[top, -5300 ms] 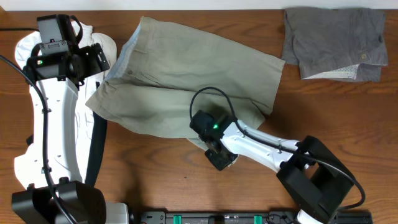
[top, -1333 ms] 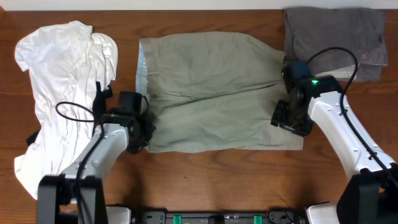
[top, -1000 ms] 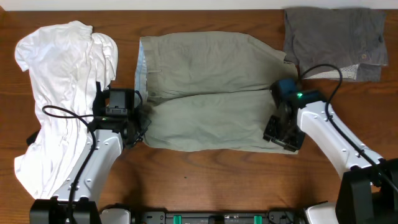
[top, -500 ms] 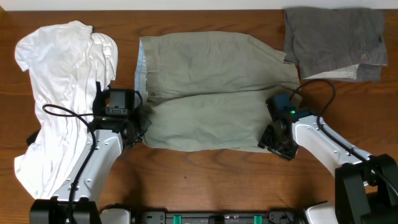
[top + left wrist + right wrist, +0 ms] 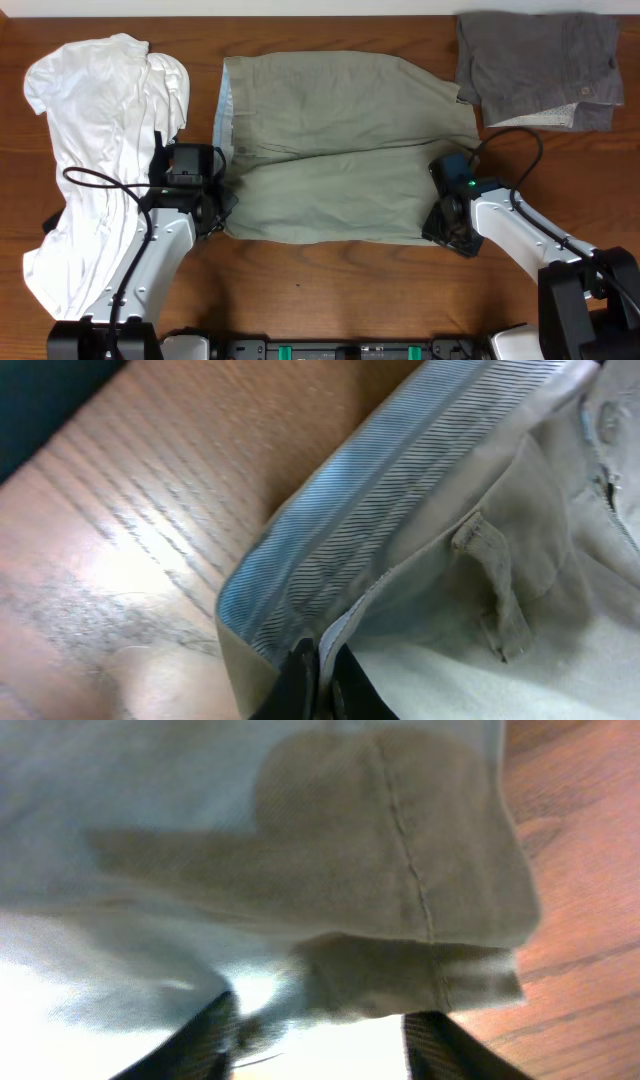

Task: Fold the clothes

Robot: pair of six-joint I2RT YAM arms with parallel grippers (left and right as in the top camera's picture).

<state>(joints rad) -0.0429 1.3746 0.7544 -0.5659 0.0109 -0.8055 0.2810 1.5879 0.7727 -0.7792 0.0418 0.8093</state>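
The khaki shorts [image 5: 340,150] lie spread flat across the middle of the table, waistband to the left and leg hems to the right. My left gripper [image 5: 218,200] sits at the front left corner. In the left wrist view it [image 5: 322,685] is shut on the waistband edge, beside the pale blue striped lining [image 5: 400,510]. My right gripper [image 5: 445,228] is at the front right hem corner. In the right wrist view its jaws [image 5: 325,1040] stand apart, with the stitched hem [image 5: 420,910] lying just ahead of the dark fingers [image 5: 205,1035].
A crumpled white T-shirt [image 5: 100,130] lies under and beside my left arm. Darker grey shorts [image 5: 540,65] sit folded at the back right. Bare wood [image 5: 330,290] runs along the table's front.
The shorts, once rumpled and slanted, now lie squared. In the last second my right gripper stayed near the front right hem corner. The left gripper kept its pinch.
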